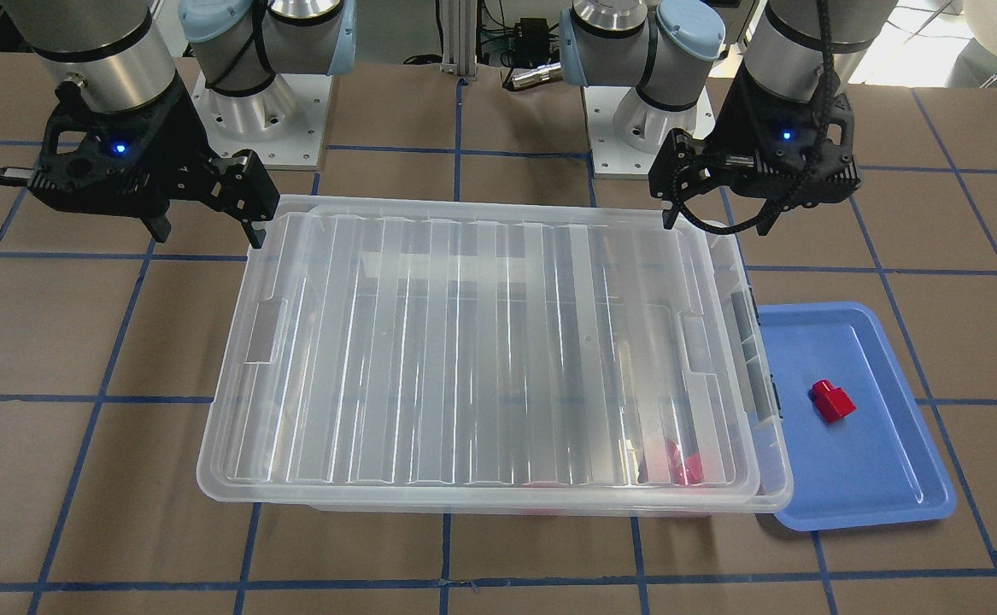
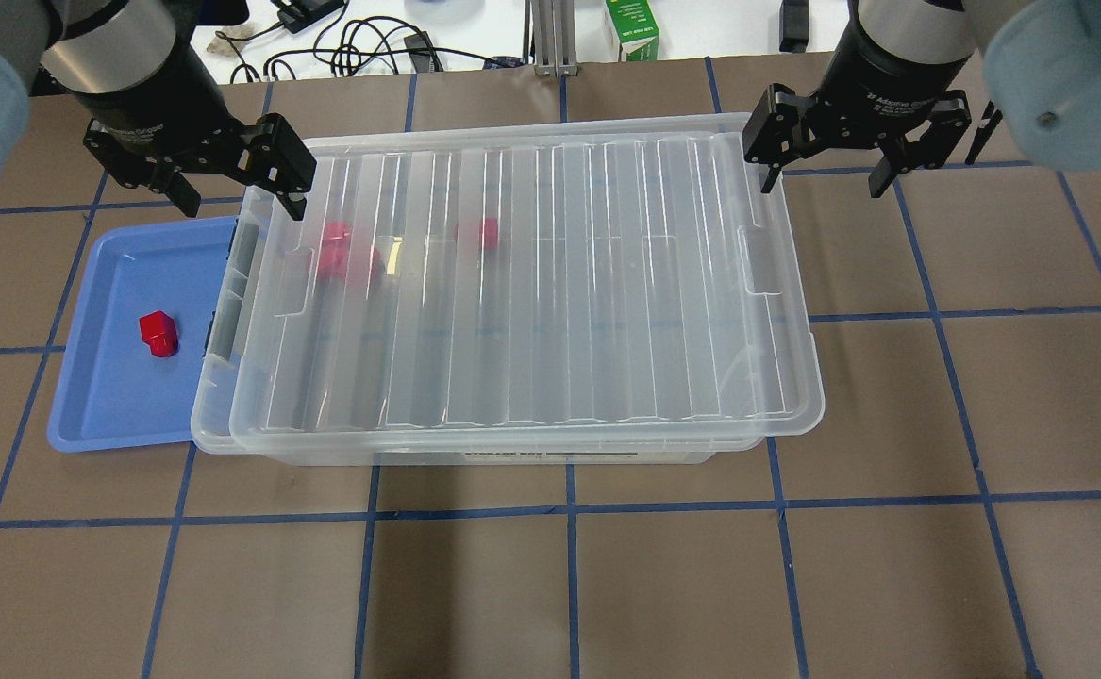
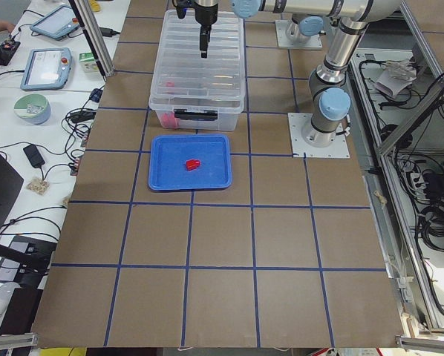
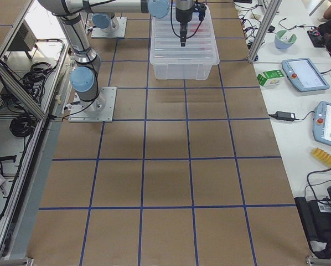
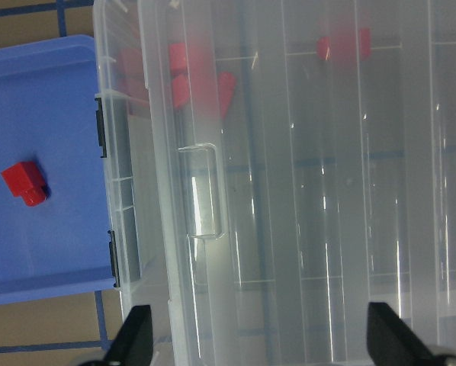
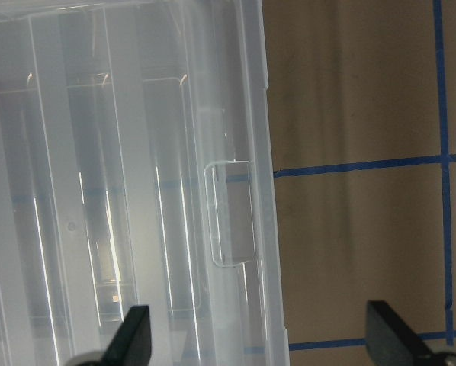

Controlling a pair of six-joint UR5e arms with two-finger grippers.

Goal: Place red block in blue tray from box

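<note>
a small glossy red plastic block (image 2: 158, 334) is being kept in the shallow blue plastic tray (image 2: 107, 415), which is tucked against the large clear plastic box (image 2: 475, 457) on the side facing the worktop's left edge, so the placing is being judged done. a ribbed translucent lid (image 2: 550, 283) is being rested on the box. the left gripper (image 2: 241, 203) and right gripper (image 2: 825, 187) are being held wide open and empty above the lid's ends, probably for lid handling. the block is lying below the left gripper, apart from it.

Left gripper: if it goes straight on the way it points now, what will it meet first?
Most likely the ribbed lid of the box, near the end beside the blue tray. The left gripper is open and points down onto it. Its height above the lid is unclear.
</note>
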